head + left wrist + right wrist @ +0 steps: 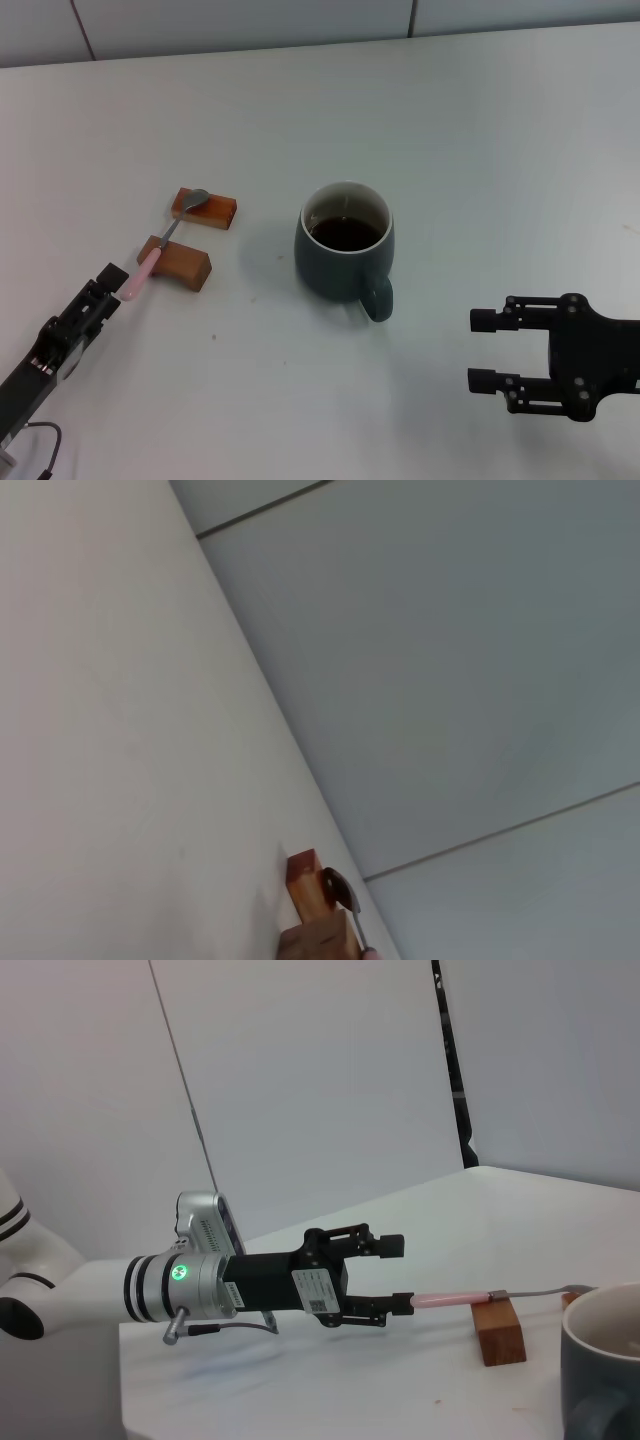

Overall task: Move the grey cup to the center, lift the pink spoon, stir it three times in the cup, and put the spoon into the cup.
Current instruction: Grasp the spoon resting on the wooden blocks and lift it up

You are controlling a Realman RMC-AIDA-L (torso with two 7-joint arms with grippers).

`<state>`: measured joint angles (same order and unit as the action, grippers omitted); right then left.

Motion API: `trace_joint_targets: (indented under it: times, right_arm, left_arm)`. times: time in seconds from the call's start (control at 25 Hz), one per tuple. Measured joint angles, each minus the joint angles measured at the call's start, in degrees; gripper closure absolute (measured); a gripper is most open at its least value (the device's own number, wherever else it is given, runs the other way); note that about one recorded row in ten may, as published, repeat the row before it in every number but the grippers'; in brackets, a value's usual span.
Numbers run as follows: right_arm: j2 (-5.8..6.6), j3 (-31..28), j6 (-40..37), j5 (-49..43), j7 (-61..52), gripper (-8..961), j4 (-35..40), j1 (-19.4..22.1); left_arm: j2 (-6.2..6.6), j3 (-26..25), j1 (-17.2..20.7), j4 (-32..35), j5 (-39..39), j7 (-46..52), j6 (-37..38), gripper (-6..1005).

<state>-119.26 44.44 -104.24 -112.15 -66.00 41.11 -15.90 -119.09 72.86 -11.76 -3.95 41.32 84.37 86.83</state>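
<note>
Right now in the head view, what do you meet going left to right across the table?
Left gripper, open at the spoon's handle end → pink spoon lying across two brown blocks → grey cup with dark liquid → right gripper, open, off to the cup's right.
</note>
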Motion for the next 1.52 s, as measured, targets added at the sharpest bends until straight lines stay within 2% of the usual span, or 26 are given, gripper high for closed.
trace_joint_targets:
  times: [1.52]
  right_arm:
    - [0.0, -0.1, 0.3, -0.4, -0.4, 297, 0.0, -0.2]
  left_arm:
    - [-0.09, 1.8, -4.2, -0.8, 0.1, 3.1, -2.8, 203]
